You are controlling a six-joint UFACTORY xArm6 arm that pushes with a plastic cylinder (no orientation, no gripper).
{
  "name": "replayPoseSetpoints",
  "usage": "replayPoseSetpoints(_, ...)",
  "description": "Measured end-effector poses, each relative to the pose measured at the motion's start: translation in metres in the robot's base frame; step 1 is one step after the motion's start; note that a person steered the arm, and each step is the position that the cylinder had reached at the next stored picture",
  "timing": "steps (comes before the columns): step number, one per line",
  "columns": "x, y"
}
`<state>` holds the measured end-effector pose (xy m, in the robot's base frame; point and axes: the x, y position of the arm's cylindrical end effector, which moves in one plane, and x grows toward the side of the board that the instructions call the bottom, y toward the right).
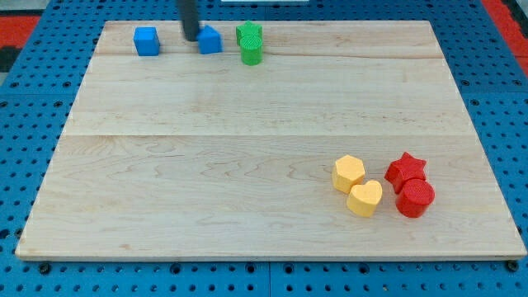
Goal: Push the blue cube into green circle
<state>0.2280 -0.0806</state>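
A blue cube sits near the view's top left of the wooden board. A second blue block lies to its right. Right of that are a green block and a green cylinder, touching each other. My tip is between the two blue blocks, touching the left side of the second blue block and well right of the blue cube.
A yellow hexagon block, a yellow heart block, a red star block and a red round block cluster at the view's lower right. The board rests on a blue perforated table.
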Motion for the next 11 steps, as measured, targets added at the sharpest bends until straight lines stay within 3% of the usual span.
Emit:
replayPoseSetpoints(1,0.001,0.014)
replayPoseSetpoints(2,0.000,-0.026)
replayPoseSetpoints(3,-0.034,-0.106)
replayPoseSetpoints(4,-0.032,-0.153)
replayPoseSetpoints(5,0.003,-0.160)
replayPoseSetpoints(6,0.006,-0.096)
replayPoseSetpoints(7,0.022,-0.069)
replayPoseSetpoints(8,0.006,-0.131)
replayPoseSetpoints(9,0.033,-0.083)
replayPoseSetpoints(10,0.033,-0.054)
replayPoseSetpoints(11,0.036,-0.058)
